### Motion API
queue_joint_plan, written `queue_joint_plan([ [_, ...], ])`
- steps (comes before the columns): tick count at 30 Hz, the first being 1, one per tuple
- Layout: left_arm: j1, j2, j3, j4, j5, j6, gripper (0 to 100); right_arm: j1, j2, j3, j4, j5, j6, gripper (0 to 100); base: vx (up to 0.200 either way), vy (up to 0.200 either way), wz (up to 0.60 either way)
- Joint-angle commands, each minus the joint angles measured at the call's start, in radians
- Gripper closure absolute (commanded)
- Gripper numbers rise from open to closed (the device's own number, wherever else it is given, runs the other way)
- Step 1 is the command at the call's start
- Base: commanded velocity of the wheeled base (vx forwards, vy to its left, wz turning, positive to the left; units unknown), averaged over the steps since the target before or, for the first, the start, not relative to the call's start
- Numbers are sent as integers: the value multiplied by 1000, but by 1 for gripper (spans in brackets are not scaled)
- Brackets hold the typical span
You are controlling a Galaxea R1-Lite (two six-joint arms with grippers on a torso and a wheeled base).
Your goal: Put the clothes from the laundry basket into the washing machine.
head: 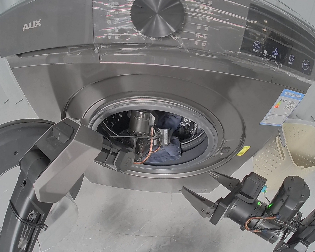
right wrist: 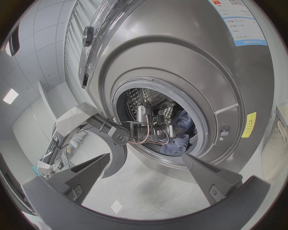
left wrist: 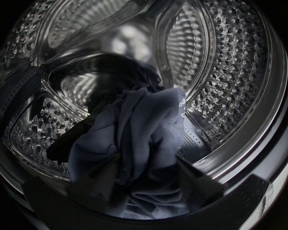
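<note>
The grey washing machine [head: 161, 81] stands with its round opening in front of me. My left arm reaches through the opening into the drum [left wrist: 228, 75]. There my left gripper [left wrist: 147, 157] is open, its fingers on either side of a bunched blue-grey garment [left wrist: 144, 119] that lies on the drum floor. A dark garment [left wrist: 69, 143] lies beside it. From the head view the blue cloth [head: 169, 153] shows at the drum's lip. My right gripper [head: 197, 181] hangs open and empty outside, below and right of the opening. The cream laundry basket [head: 301, 148] stands at the right.
The machine's door [head: 1, 162] is swung open at the left, beside my left arm. Bare grey floor [head: 138, 217] lies in front of the machine. The basket leans close to the machine's right side, near my right arm.
</note>
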Motion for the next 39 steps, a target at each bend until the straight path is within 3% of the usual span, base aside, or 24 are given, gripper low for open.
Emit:
queue_joint_plan([
  [1,21,33,-18,11,-4,1,100,0,-2,-2,0,1,0,0,0,0,0],
  [7,21,51,-127,25,-7,-17,100,0,-2,-5,-2,1,0,0,0,0,0],
  [9,26,77,-210,23,16,-37,100,0,-2,-5,-2,1,0,0,0,0,0],
  [11,33,94,-244,14,70,-71,100,0,-2,-5,-2,1,0,0,0,0,0],
  [15,58,73,-244,-24,79,-101,100,0,-2,-5,-2,1,0,0,0,0,0],
  [28,67,30,-244,-124,103,-94,100,2,0,-2,-2,1,0,0,0,0,0],
  [29,67,33,-244,-126,107,-94,0,2,0,-2,-2,1,0,0,0,0,0],
  [36,45,50,-235,-123,114,-92,0,2,0,0,-2,3,0,0,0,0,0],
  [37,39,45,-209,-124,117,-86,0,2,0,0,-2,3,0,0,0,0,0],
  [39,24,30,-137,-136,117,-48,0,2,0,1,-2,3,0,0,0,0,0],
])
